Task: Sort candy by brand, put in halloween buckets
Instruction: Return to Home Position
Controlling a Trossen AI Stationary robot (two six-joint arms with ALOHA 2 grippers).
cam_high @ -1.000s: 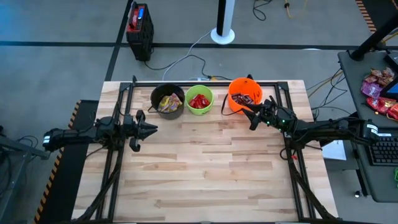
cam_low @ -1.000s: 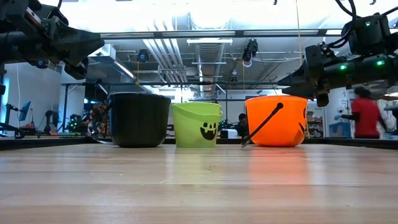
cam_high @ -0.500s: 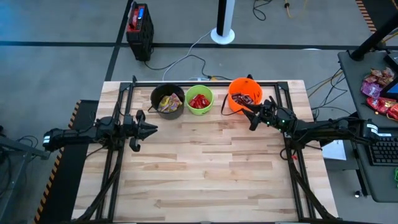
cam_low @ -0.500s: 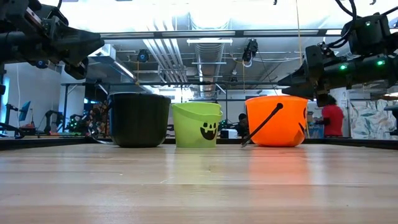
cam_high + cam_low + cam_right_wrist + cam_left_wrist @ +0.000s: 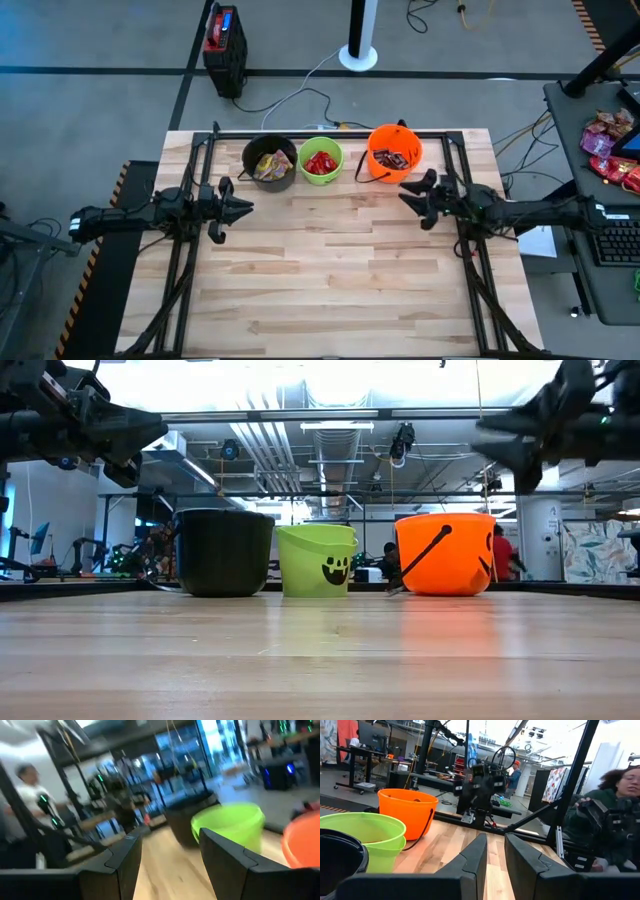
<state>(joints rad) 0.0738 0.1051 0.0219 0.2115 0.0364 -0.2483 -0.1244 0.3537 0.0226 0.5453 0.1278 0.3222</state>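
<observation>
Three halloween buckets stand in a row at the table's far edge. The black one point(image 5: 270, 163) holds yellow candy packets, the lime green one point(image 5: 321, 161) red candy, the orange one point(image 5: 394, 153) dark brown bars. My left gripper point(image 5: 247, 208) hovers level near the table's left side, below the black bucket in the high view, open by a narrow gap point(image 5: 495, 840) with nothing in it. My right gripper point(image 5: 408, 197) hangs in the air just near-right of the orange bucket, partly open and holding nothing.
A black frame rail point(image 5: 330, 133) runs behind the buckets and down both table sides. The wooden tabletop point(image 5: 330, 270) lies bare in front of the buckets. Pink and red bags point(image 5: 608, 140) sit on a desk off the table's right. A person point(image 5: 615, 820) sits beyond the table.
My right gripper has drawn back from the orange bucket's rim toward the table's right and near edges. It has also risen and swung to point more level. Its fingers stay open. The buckets have not moved.
</observation>
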